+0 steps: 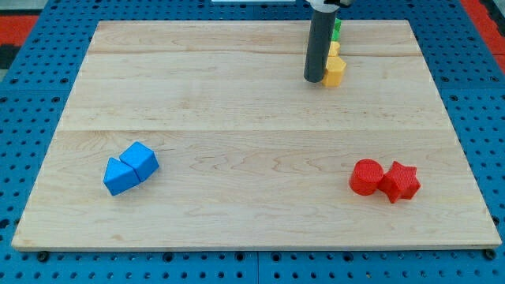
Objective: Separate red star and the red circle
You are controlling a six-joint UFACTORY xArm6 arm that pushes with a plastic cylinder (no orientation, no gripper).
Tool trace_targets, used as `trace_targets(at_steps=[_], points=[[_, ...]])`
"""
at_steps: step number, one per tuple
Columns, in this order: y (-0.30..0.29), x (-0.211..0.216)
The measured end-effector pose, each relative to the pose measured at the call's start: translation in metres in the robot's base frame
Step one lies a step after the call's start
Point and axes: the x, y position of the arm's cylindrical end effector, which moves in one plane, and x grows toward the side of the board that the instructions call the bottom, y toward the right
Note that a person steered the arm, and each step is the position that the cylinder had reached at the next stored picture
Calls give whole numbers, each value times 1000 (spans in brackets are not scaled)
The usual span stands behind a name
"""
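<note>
The red circle [366,177] and the red star [402,181] lie touching each other at the view's lower right of the wooden board [252,102], the circle on the left. My tip [314,79] is far from them, near the view's top, right of centre. It stands just left of a yellow block [334,71].
Behind the rod lie another yellow block [332,49] and a green block [336,30], partly hidden. Two blue blocks touch at the view's lower left: a blue cube [143,160] and a blue wedge-like block [119,177]. Blue pegboard surrounds the board.
</note>
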Motion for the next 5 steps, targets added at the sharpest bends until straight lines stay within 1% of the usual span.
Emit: trace_targets(at_steps=[1, 2, 4, 5], points=[[10, 56], [65, 99], [144, 170], [128, 195]])
